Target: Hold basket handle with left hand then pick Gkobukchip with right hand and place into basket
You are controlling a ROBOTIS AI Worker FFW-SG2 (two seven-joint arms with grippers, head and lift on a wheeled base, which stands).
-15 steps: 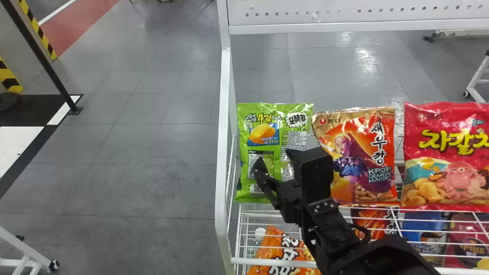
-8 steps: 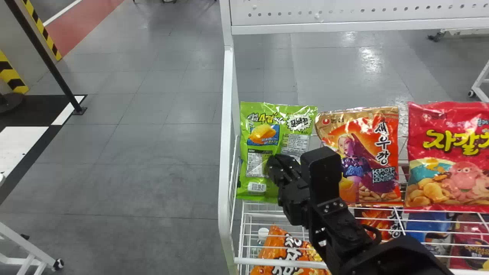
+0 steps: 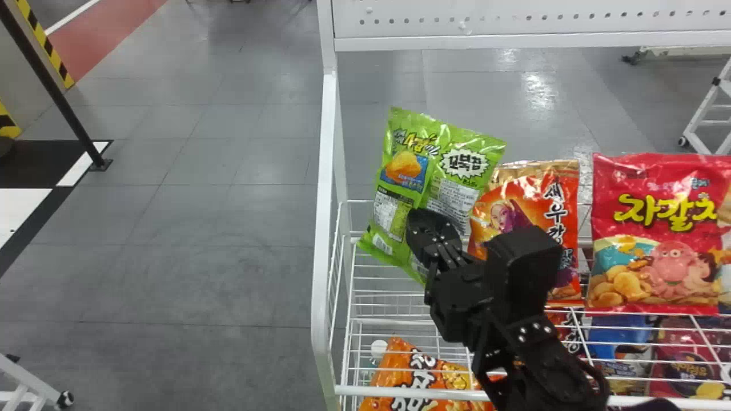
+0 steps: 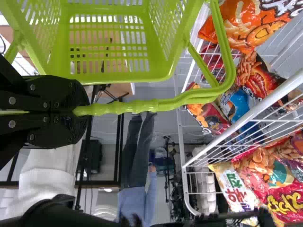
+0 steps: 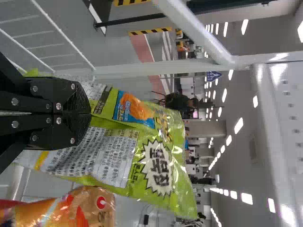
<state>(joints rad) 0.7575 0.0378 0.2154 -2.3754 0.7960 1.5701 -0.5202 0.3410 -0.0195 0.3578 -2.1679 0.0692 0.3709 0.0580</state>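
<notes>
Two fingers of the right gripper (image 3: pixel 435 231) are pressed together on one Gkobukchip (image 3: pixel 464 165), pinching it in its lower part. It is a green bag, tilted, with the top leaning to the robot's right, and it is held up over the wire rack (image 3: pixel 422 393), near the rack's left side. Two fingers of the left gripper (image 4: pixel 78 111) are also pressed together, and they pinch one green handle (image 4: pixel 142 106). It belongs to one green basket (image 4: pixel 118 79), so the Gkobukchip is outside of the basket.

Just to the right of the Gkobukchip stands one orange bag (image 3: pixel 557 200), partly covered by the right gripper, and further to the right one red bag (image 3: pixel 657 222). Under these, behind the wires, I count at least four bags more: one orange pack (image 3: pixel 400 371) at the left, one smaller orange piece (image 3: pixel 571 328), one blue bag (image 3: pixel 619 337) and one dark red bag (image 3: pixel 685 348). Above the rack is one white panel (image 3: pixel 514 20) with holes. Further away, at the left, stands one black pole (image 3: pixel 51 88).
</notes>
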